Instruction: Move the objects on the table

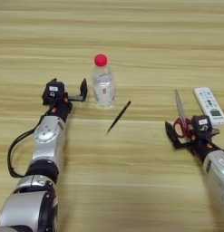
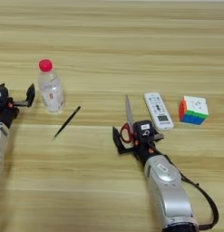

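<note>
Left eye view: the left gripper (image 1: 68, 93) rests on the table (image 1: 131, 41), fingers spread wide, holding nothing; its outer finger sits just left of the clear bottle (image 1: 103, 84), which stands upright. The thin black pen (image 1: 119, 117) lies slanted to the bottle's near right.

Right eye view: the right gripper (image 2: 131, 139) sits over the red handles of the scissors (image 2: 128, 118), blades pointing far. Fingers look parted; whether they grip the handles, cannot tell. White remote control (image 2: 158, 110) lies just right; puzzle cube (image 2: 193, 110) further right.
</note>
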`<state>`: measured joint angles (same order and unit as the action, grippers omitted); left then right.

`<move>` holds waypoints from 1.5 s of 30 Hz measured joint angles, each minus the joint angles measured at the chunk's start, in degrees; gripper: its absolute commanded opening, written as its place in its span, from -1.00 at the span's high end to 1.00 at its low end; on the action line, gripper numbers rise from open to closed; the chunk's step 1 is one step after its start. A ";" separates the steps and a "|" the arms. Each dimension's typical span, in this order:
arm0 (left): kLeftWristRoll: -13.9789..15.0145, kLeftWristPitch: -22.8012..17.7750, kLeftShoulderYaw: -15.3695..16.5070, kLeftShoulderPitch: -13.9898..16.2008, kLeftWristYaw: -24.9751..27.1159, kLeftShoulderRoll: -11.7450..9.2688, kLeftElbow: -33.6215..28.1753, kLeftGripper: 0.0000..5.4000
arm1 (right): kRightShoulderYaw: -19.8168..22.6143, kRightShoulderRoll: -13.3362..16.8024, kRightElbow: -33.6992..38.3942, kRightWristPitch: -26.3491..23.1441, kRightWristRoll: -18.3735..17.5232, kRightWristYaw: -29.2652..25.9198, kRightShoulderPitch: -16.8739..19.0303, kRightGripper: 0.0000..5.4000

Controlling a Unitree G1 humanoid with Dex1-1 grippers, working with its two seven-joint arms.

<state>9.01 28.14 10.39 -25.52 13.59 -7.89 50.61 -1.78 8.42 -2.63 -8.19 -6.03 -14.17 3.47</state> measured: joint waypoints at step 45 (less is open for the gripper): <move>-0.05 0.00 -0.02 0.00 -0.41 0.09 -0.02 -1.00 | 2.15 -0.83 -0.60 -3.61 -4.47 -1.28 -1.19 -0.41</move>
<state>8.97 28.14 10.37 -25.52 13.18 -7.80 50.59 0.37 7.59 -3.23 -11.80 -10.50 -15.45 2.28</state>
